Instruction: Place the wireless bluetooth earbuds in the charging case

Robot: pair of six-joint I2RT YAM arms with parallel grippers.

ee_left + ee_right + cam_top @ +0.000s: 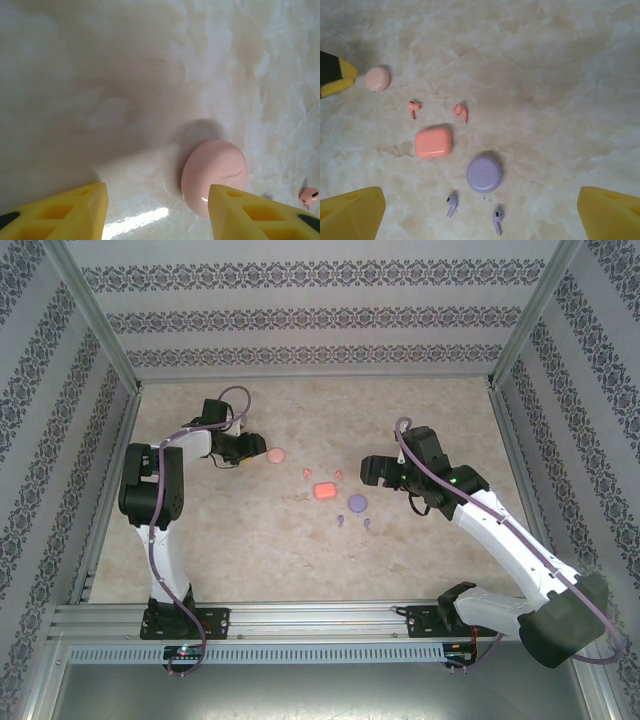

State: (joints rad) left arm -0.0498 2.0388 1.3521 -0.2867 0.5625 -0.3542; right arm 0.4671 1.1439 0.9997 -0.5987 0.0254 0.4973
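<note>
Three closed charging cases lie mid-table: a pale pink round case (274, 454) (215, 175) (377, 79), a salmon rectangular case (324, 491) (434, 142) and a purple round case (358, 504) (484, 173). Two salmon earbuds (413, 107) (461, 112) lie just beyond the salmon case. Two purple earbuds (451, 204) (497, 220) lie just near of the purple case. My left gripper (252, 450) (157, 215) is open just left of the pink case, which lies flat by its right finger (260, 215); nothing is between the jaws. My right gripper (368, 470) (480, 220) hangs wide open, off the table, to the right of the salmon and purple cases.
The marble-patterned tabletop (420, 400) is walled by patterned panels and metal frame posts (100, 330). A metal rail (320, 618) runs along the near edge. One salmon earbud (310, 196) shows at the right edge of the left wrist view.
</note>
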